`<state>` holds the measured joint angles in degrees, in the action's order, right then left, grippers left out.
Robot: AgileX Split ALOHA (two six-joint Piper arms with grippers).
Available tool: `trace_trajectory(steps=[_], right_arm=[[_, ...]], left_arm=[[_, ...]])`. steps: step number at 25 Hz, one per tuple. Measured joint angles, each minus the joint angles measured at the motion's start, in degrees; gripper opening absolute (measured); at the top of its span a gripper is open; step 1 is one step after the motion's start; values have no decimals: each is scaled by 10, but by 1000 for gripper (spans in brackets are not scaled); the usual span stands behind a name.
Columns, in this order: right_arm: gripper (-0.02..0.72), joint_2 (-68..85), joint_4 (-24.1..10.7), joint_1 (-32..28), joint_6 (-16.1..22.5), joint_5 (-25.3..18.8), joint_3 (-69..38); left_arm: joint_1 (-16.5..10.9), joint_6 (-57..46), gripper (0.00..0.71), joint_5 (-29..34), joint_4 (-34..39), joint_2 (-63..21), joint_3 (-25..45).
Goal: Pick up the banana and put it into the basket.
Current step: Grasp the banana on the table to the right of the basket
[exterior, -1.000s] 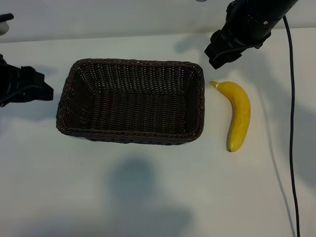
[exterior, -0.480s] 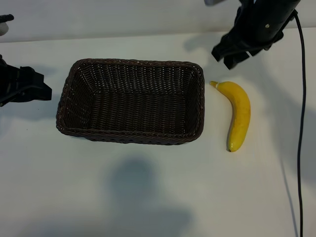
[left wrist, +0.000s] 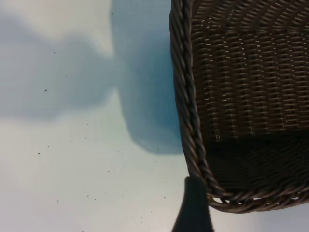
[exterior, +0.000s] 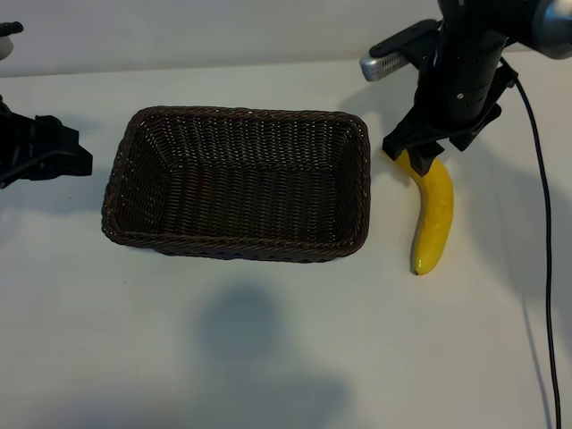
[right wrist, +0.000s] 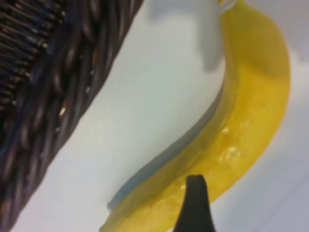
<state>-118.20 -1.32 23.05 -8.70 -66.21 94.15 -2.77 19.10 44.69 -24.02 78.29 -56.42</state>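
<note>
The yellow banana [exterior: 435,214] lies on the white table just right of the dark-brown wicker basket [exterior: 241,113], stem end toward the back. My right gripper [exterior: 418,156] hangs open over the banana's stem end, covering it, with its fingers on either side. In the right wrist view one dark fingertip [right wrist: 195,203] stands in front of the banana [right wrist: 251,111], with the basket's wall [right wrist: 43,87] beside it. My left gripper [exterior: 76,156] is parked open left of the basket. Its finger [left wrist: 193,208] shows near the basket's braided rim [left wrist: 186,96].
A black cable [exterior: 536,223] runs down the table's right side from the right arm. A silver part [exterior: 384,63] sticks out of that arm above the basket's far right corner. Bare white table [exterior: 268,340] spreads in front of the basket.
The right arm has swung from behind the basket's far right corner down over the banana's stem end, turning its gripper. Banana, basket and left arm have not moved.
</note>
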Motion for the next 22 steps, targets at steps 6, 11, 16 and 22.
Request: trace_trajectory(steps=[6,11,16,22], right_arm=[[586,-4,-6,0,-15,-1,0],[588,-4,-21,0,6,-7,0],[588,-4,-22,0,21,-15,0],[588,-4,-20,0,25,-31,0]], left_arm=[[0,0,600,-4,0,0,0],[0,0,600,-8,1,0,0],[0,0,600,-8,1,0,0],[0,0,600,-8,1,0,0]])
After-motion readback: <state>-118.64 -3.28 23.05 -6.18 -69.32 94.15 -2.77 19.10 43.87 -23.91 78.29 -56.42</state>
